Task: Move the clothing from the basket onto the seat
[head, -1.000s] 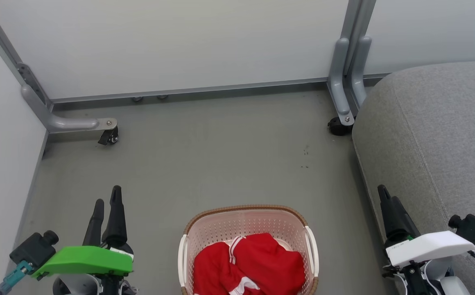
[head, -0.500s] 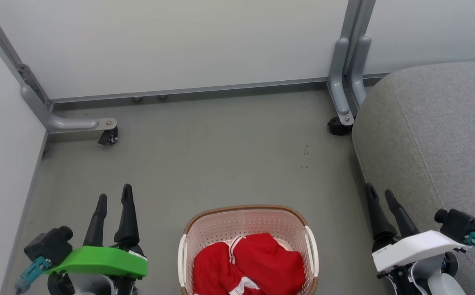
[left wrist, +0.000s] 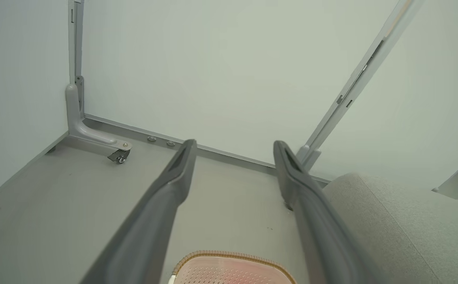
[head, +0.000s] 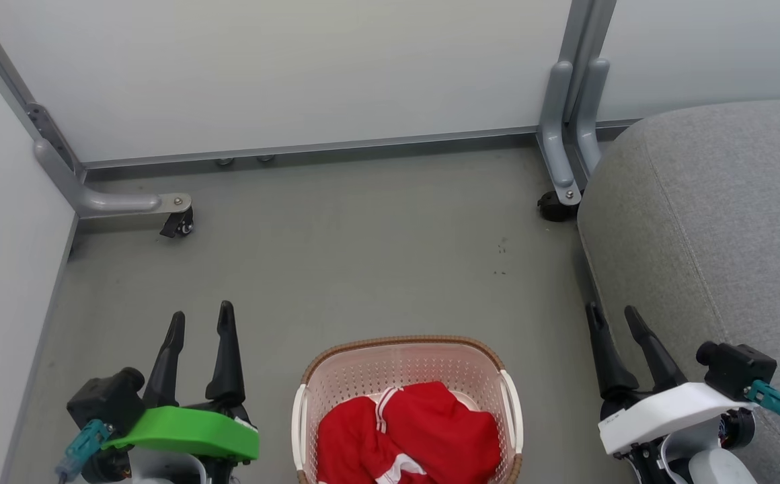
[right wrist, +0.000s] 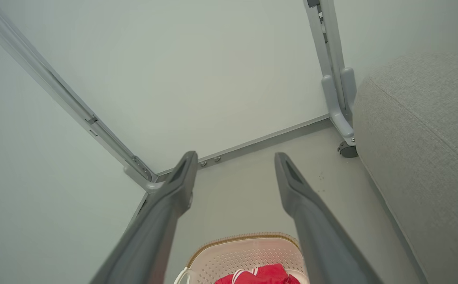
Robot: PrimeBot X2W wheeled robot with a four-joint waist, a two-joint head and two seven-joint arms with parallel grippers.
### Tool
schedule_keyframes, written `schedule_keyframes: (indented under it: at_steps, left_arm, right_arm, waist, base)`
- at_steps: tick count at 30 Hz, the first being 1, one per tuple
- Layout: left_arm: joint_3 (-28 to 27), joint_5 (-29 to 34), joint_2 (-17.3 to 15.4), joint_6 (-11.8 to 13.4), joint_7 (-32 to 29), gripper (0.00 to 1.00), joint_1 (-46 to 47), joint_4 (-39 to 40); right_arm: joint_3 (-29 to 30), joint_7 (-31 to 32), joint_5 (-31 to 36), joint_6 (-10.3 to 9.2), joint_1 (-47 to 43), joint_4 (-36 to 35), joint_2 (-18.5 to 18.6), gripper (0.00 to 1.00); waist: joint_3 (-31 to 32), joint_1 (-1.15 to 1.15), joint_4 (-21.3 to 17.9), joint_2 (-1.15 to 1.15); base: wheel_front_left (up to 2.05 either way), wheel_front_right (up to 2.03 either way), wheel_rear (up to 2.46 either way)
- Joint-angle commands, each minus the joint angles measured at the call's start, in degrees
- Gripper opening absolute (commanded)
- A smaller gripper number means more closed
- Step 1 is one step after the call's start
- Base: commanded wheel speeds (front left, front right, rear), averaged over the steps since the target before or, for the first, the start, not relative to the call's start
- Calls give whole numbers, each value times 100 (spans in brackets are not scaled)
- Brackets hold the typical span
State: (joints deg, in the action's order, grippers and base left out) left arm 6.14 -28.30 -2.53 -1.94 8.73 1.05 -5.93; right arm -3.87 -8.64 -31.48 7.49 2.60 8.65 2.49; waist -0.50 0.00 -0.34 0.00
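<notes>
Judging by how things lie, the task has not started. The clothing (head: 409,433) is heaped inside the basket (head: 400,344), a red bundle with white stripes and a white panel showing. No red cloth lies on the part of the seat (head: 719,228) that is in view. Every step is left: reach in, take hold, lift out, carry across and set down, probably more than once, since the heap looks like more than one piece.

In the head view the basket stands on the grey floor (head: 363,255) at 6 o'clock, cut off by the bottom edge. The seat bulks at 3 o'clock, well apart from the basket, with bare floor between them.

The left gripper (head: 202,310) sits at 7 o'clock with its fingers spread and nothing between them. From its tips the clothing lies at about 4 o'clock, near but not touching, with the basket's near wall between. The right gripper (head: 610,309) sits at 5 o'clock, likewise spread wide and empty, just beside the seat's flank. From its tips the clothing lies at about 8 o'clock.

Both wrist views agree: each pair of fingers stands apart with only floor and wall between them, and the basket rim lies at 6 o'clock, below the tips. Either arm would have to tip down and inward to reach the cloth. The right one looks better placed for the carry — the seat is at its side.
</notes>
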Motion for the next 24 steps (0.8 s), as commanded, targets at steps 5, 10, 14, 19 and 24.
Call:
schedule_keyframes:
  at_steps: [5,10,14,19,24]
  left_arm:
    - [84,421,-42,42,112,100,-44,94]
    - [128,698,-43,59,179,100,-65,107]
    - [139,791,-43,76,230,100,-94,165]
    - [129,921,-45,96,296,100,-134,185]
    - [93,1052,-46,70,361,100,-168,160]
  right_arm:
    - [-72,-122,428,1,-22,-91,38,100]
    - [-110,-190,716,1,-40,-118,40,100]
    - [-127,-240,912,1,-64,-134,41,100]
    - [-149,-307,1137,1,-82,-128,43,100]
    - [-173,-371,1353,1,-89,-143,45,100]
  waist:
    - [-3,0,-10,0]
    - [-4,0,-15,0]
    - [-2,0,-17,0]
    - [0,0,-28,0]
    - [0,0,-39,0]
  base:
    - [0,0,0]
    - [0,0,0]
    - [0,0,0]
    - [0,0,0]
    - [0,0,0]
